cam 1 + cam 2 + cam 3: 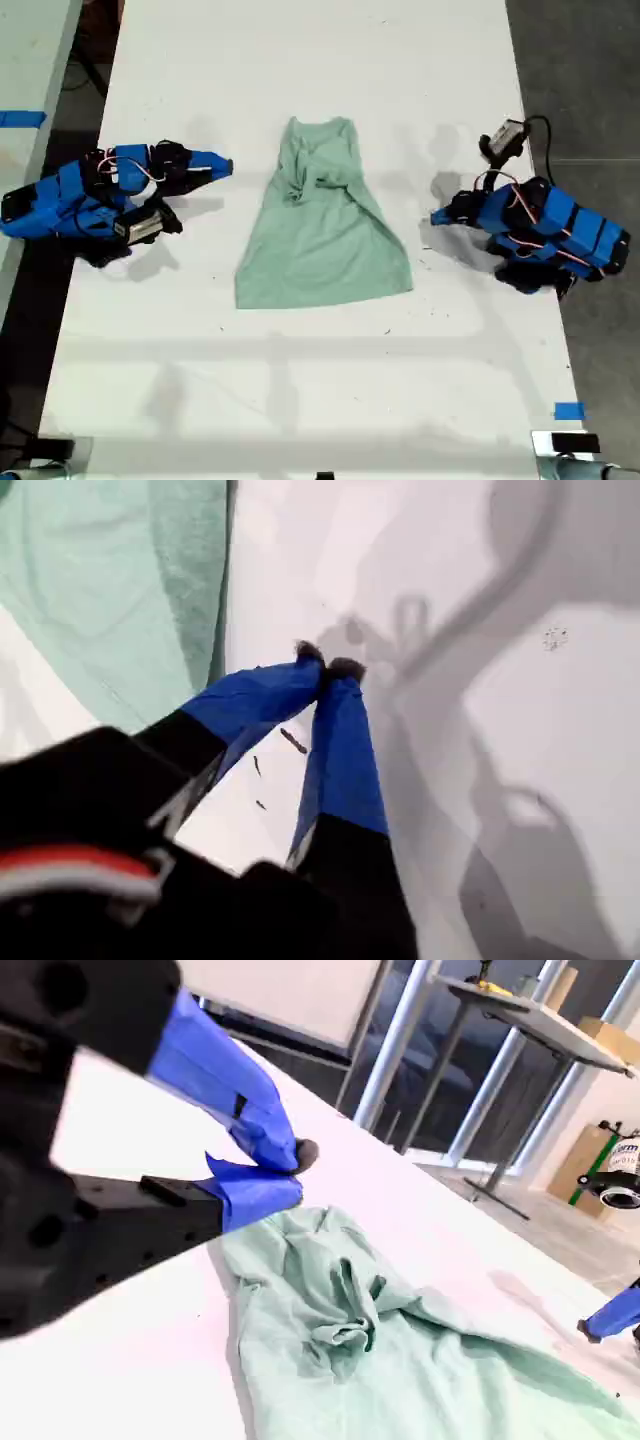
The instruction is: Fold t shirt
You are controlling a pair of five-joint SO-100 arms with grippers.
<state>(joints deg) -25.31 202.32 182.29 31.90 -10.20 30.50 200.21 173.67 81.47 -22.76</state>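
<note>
The pale mint-green t shirt (320, 240) lies flat in the middle of the white table (300, 400), with its narrow neck end bunched toward the far side and its wide hem nearer the camera. My first gripper (437, 215) rests on the table at the exterior view's right, a short gap from the shirt's edge (100, 580). Its tips (328, 665) are shut with nothing between them. My second gripper (225, 166) sits at the exterior view's left, level with the neck end, shut and empty (290, 1165). The wrinkled shirt (400, 1360) spreads just beyond it.
A small black camera with a cable (505, 135) stands behind the arm at the exterior view's right. A blue tape mark (568, 410) sits near the table's front corner at that view's right. Dark floor borders both long table edges.
</note>
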